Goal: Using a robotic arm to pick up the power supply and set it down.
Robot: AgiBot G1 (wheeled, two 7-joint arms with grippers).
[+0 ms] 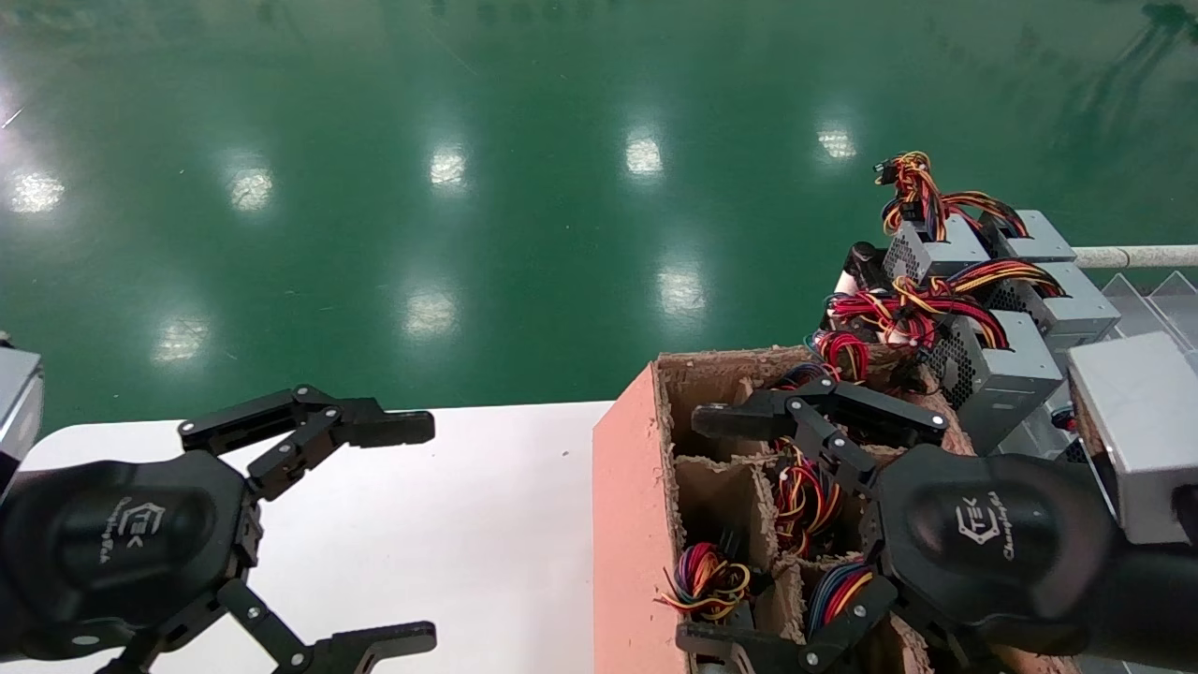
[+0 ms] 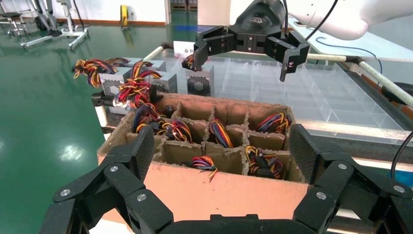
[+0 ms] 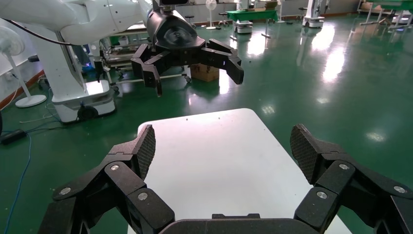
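Observation:
Several silver-grey power supplies point(image 1: 997, 370) with red, orange and black wire bundles stand in a row beyond the cardboard box, at the right. The left wrist view shows them as power supplies point(image 2: 199, 81) behind that box. My right gripper point(image 1: 707, 532) hovers open above the box's compartments, holding nothing; its own view looks past its gripper point(image 3: 221, 148) at the white table. My left gripper point(image 1: 412, 534) is open and empty over the white table, and its gripper point(image 2: 223, 153) faces the box's pink side.
The pink-brown divided cardboard box point(image 1: 622, 524) sits at the table's right edge, coloured wires in its cells. The white table point(image 1: 487, 524) lies left of it. A clear divided tray point(image 2: 311, 92) and a grey rail point(image 1: 1137, 255) are behind, with green floor beyond.

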